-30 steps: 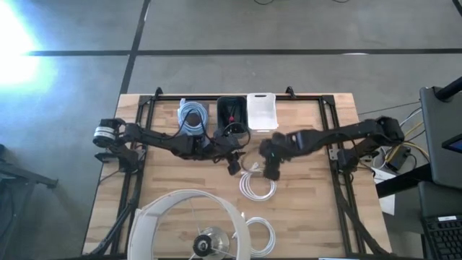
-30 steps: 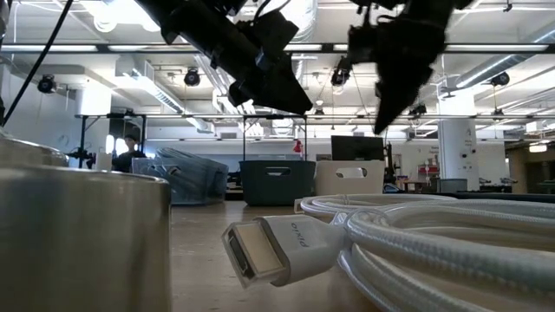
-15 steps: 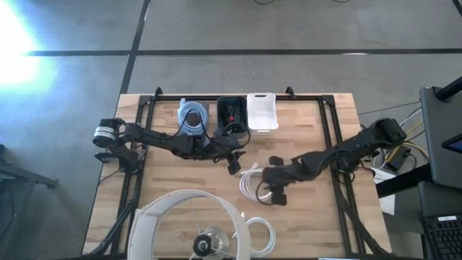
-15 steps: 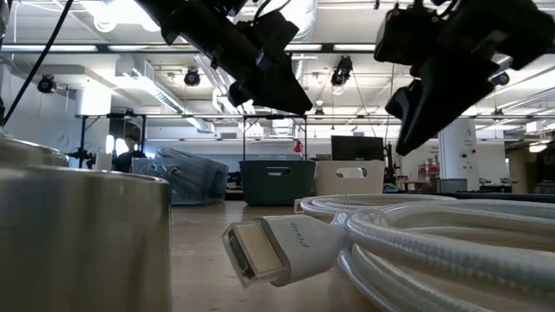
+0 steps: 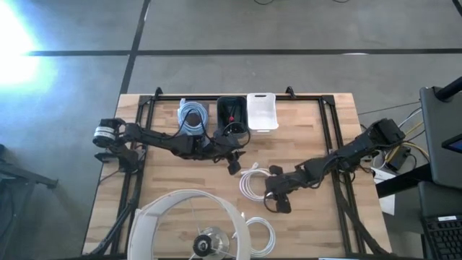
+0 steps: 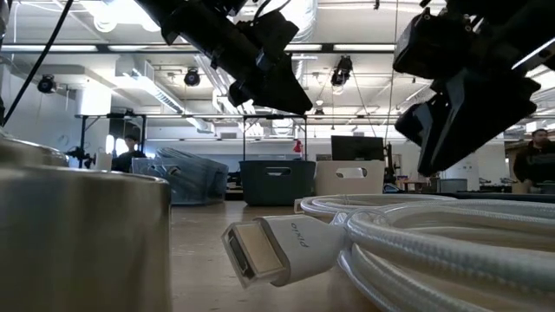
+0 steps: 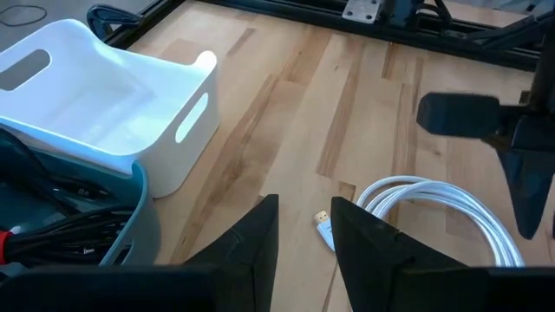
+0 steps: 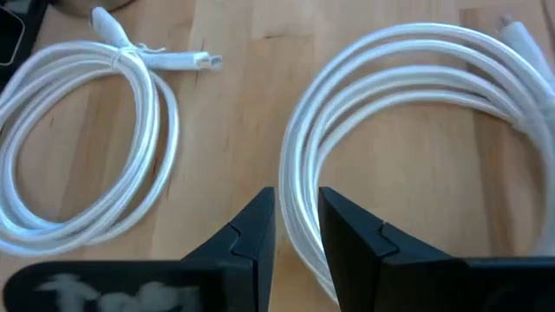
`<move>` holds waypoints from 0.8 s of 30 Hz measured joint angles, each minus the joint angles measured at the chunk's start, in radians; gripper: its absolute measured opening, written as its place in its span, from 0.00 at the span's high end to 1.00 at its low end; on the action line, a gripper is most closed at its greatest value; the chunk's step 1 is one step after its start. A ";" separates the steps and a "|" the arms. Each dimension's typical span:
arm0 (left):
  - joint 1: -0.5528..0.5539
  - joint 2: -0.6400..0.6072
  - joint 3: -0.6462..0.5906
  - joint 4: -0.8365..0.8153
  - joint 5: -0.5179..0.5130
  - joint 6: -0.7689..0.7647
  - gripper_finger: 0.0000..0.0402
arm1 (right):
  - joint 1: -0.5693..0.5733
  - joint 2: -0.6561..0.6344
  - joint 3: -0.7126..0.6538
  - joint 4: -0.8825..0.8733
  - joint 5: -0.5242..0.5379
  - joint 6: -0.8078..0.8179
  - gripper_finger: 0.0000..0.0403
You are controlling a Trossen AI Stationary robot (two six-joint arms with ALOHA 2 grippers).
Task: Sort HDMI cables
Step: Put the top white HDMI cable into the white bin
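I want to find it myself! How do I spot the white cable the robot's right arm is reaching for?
Start at the white bin at the table's far edge, then come toward the near edge to the table's middle. The white cable coil lies there on bare wood, with the right end effector beside it. The other white coil lies nearer the near edge, beside the big round lamp.

Table [image 5: 303,224] is pale wood planks w/ visible grain, matt finish, some knots. White cable [image 8: 408,113] looks like braided cloth sheath w/ a slight sheen; its plug [image 6: 264,247] is smooth white plastic, semi-gloss. White bin [image 7: 95,104] is smooth plastic, a bit glossy; the blue one [image 7: 143,217] next to it is matt plastic. Both arms are dark matt plastic/metal, fingers [image 8: 251,247] incl. Big drum [image 6: 78,234] up close looks like brushed metal.
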 joint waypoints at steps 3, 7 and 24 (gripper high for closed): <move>0.000 0.000 0.000 0.000 0.000 0.000 0.73 | 0.000 0.035 -0.012 0.048 0.000 0.000 0.80; 0.000 0.000 0.000 0.004 0.000 0.000 0.73 | 0.000 0.095 -0.008 0.059 -0.023 0.001 0.81; 0.000 0.000 0.000 0.008 -0.001 0.000 0.73 | -0.001 0.183 0.025 0.083 -0.045 0.000 0.77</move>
